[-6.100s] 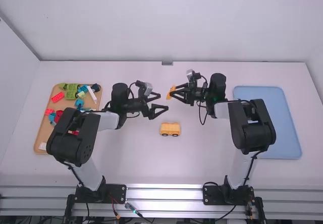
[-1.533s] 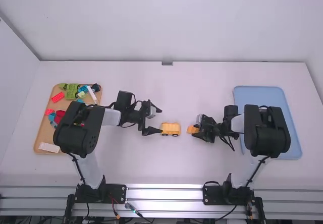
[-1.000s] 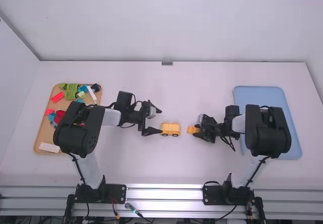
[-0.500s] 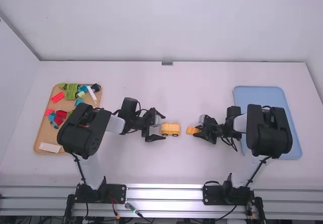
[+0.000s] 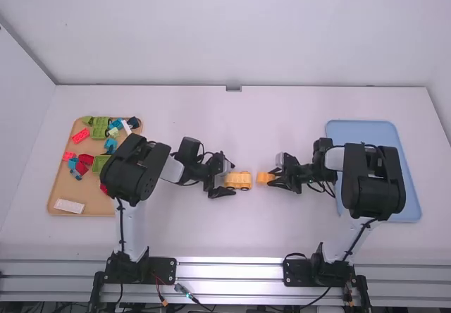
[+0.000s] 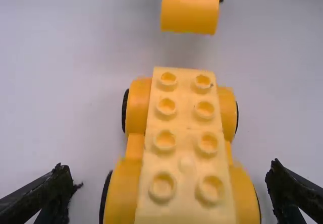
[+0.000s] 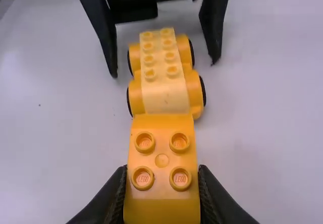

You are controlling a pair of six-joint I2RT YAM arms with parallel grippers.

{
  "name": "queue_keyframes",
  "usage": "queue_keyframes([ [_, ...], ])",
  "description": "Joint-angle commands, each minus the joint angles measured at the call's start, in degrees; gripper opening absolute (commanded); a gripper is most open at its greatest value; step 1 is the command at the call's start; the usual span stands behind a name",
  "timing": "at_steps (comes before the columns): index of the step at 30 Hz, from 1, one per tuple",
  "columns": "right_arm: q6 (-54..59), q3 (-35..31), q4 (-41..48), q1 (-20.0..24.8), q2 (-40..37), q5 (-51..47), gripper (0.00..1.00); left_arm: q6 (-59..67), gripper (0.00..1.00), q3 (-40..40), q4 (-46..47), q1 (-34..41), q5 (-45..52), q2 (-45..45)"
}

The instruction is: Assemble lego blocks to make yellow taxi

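Near the middle of the table, my left gripper [image 5: 228, 179] stands open around the rear part of the wheeled yellow car base [image 5: 238, 180]. In the left wrist view the car base [image 6: 186, 148] lies between the open fingers of my left gripper [image 6: 169, 191], its studs facing up. My right gripper [image 5: 272, 178] is just to the right, shut on an orange-yellow block [image 5: 264, 178]. In the right wrist view that four-stud block [image 7: 162, 158] is pinched by my right gripper [image 7: 162, 196], with the car base [image 7: 164, 77] beyond it.
On the left, a brown tray [image 5: 60, 186] holds several loose blocks in green, red, blue and white, partly under the left arm. A blue tray [image 5: 409, 193] lies at the right, partly behind the right arm.
My left gripper has moved down, coming around the car base's left end. The right gripper moved down and right from farther back with its block, then slightly left towards the car base.
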State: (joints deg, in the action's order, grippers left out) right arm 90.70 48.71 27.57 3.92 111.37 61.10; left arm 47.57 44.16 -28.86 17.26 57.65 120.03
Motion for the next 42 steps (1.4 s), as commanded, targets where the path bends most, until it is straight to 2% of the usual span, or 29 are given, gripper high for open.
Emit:
queue_keyframes([
  [1, 5.46, 1.95, 2.43, -1.07, 1.03, 2.78, 0.09, -1.09, 0.99, 1.51, -0.57, 1.84, -1.57, 2.89],
  [2, 5.99, 2.21, 3.08, -1.16, 1.03, 2.91, 0.09, -1.9, 0.99, 1.75, -0.94, 1.9, -1.36, 3.34],
  [5, 7.63, 2.91, 4.85, -1.84, 1.03, 3.58, 0.09, -3.3, 0.89, 1.88, -1.62, 1.77, -1.29, 3.78],
  [6, 7.69, 3.04, 4.9, -2.12, 1.03, 3.61, 0.09, -3.15, 0.89, 1.84, -1.6, 1.49, -1.38, 3.78],
  [8, 7.65, 3.08, 4.59, -2.75, 1.03, 3.56, 0.09, -3.21, 0.91, 1.84, -1.55, 1.01, -1.46, 3.78],
  [10, 7.69, 3.08, 4.26, -3.23, 1.03, 3.56, 0.09, -3.19, 0.98, 1.33, -1.75, 0.63, -2.16, 3.72],
  [21, 5.16, 4.68, 4.24, -3.76, 1.03, 3.41, 0.09, -3.26, 0.95, -4.68, -8.98, -0.44, -3.82, 1.57],
  [26, 3.32, 4.59, 1.73, -5.55, 1.03, 3.39, 0.09, -6.19, 0.9, -6.38, -12.59, -0.81, -5.29, 0.85],
  [34, -0.83, 4.61, -1.84, -8.13, 1.03, 3.08, 0.09, -4.17, 0.62, -4.85, -9.62, -0.79, -2.89, 0.85],
  [36, -0.72, 4.76, -1.86, -8.76, 1.03, 3.17, 0.09, -4.04, 0.49, -4.39, -8.39, -0.7, -3.13, 0.85],
  [38, -0.7, 5.01, -1.66, -9.4, 1.03, 3.04, 0.09, -4.07, 0.4, -4.13, -7.58, -0.39, -3.17, 0.85],
  [42, -1.09, 4.96, -3.15, -11.13, 1.03, 3.15, 0.08, -4.07, 0.31, -4.24, -8.07, -0.63, -3.13, 0.85],
])
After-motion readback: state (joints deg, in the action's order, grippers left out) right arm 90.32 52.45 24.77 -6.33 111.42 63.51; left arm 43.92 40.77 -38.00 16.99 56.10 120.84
